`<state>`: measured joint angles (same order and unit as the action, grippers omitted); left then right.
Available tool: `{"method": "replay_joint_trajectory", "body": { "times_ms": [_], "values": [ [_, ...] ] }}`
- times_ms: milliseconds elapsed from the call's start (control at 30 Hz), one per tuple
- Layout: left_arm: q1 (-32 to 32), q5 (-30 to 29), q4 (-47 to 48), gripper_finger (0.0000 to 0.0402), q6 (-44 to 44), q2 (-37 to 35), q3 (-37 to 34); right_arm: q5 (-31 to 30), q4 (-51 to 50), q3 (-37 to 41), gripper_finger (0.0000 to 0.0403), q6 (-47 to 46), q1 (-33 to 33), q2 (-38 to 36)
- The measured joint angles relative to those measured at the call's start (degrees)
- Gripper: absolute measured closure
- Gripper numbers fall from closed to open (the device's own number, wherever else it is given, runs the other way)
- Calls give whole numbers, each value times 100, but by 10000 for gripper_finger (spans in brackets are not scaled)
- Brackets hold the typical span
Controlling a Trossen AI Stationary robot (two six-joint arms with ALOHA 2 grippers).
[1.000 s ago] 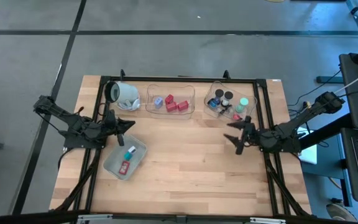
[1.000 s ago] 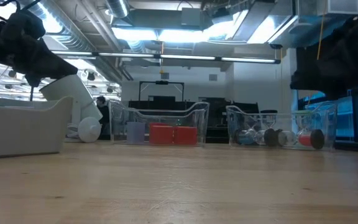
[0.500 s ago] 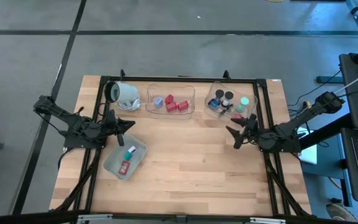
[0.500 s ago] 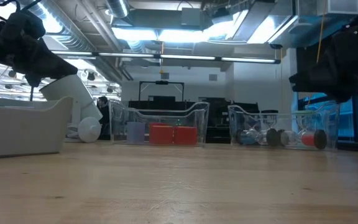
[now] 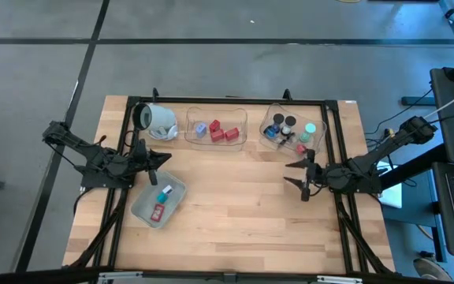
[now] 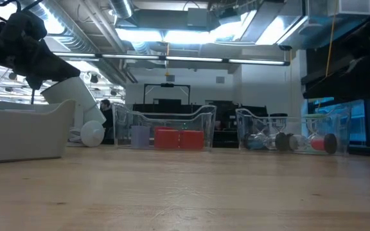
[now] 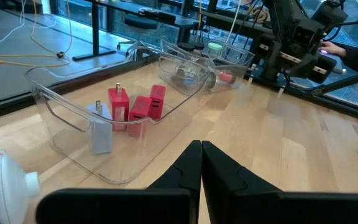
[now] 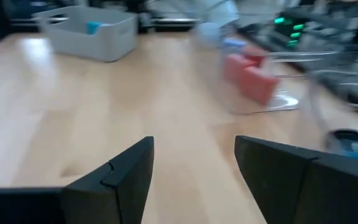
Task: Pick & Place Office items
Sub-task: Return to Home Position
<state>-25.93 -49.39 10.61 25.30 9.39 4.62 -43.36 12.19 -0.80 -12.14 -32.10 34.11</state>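
Note:
The middle clear tray [image 5: 215, 130] holds red blocks [image 7: 135, 106] and a pale blue block [image 7: 102, 132]. Black cylinders, a mint-green disc [image 5: 310, 128] and a red piece lie in the right clear tray [image 5: 288, 130]. A teal piece [image 5: 164, 190] and a red piece [image 5: 158, 210] lie in the grey-blue tray [image 5: 158, 199]. My left gripper [image 5: 162, 157] is shut and empty, between the white cylinder and the grey-blue tray, pointing right. My right gripper [image 5: 296, 174] is open and empty, above bare wood just near of the right tray, pointing left.
A large white cylinder with a dark end [image 5: 156, 120] lies on its side at the far left. A black frame [image 5: 235, 100] runs along the table's far edge and sides. Bare wood [image 5: 243, 197] stretches between the grey-blue tray and my right gripper.
My right gripper has swung beside the right tray: first toward the far edge, then back toward the near edge, turning to point left. It has dropped slightly, showing lower in the low view, and stayed open. The left arm has kept still.

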Motion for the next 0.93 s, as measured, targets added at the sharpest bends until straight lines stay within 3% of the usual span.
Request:
{"method": "replay_joint_trajectory", "body": {
  "times_ms": [367, 933],
  "values": [
    [0, 0, 0, 398, 0, 0, 0, 1441, 17, -7, 176, 20, 0, 0],
    [1, 0, 0, 398, 0, 0, 0, 1642, 15, -9, 176, 22, 0, 0]
  ]
}}
